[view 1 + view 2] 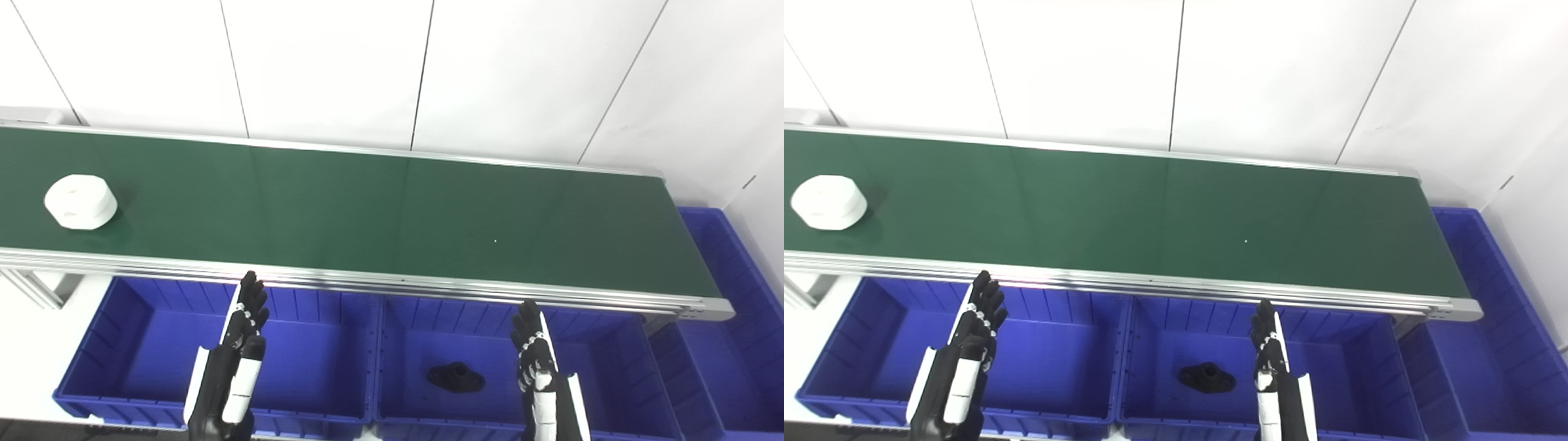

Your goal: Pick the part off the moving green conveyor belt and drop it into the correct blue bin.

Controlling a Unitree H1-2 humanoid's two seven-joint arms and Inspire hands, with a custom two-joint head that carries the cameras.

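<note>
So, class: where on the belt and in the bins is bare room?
The green belt is bare right of the white part. The left bin holds nothing. The middle bin holds a black part; both hands hover over these bins.

White wall panels (331, 67) run behind the far edge, split by thin dark seams (421, 73); a short dark mark (748, 181) sits on the panel at the far right. At the left edge a slotted aluminium frame strut (30, 288) slants down over a pale floor (37, 361). Near the front edge, right of centre, a black flanged piece with a round hole (456, 376) lies flat on the floor of the middle blue bin (392, 392).
</note>
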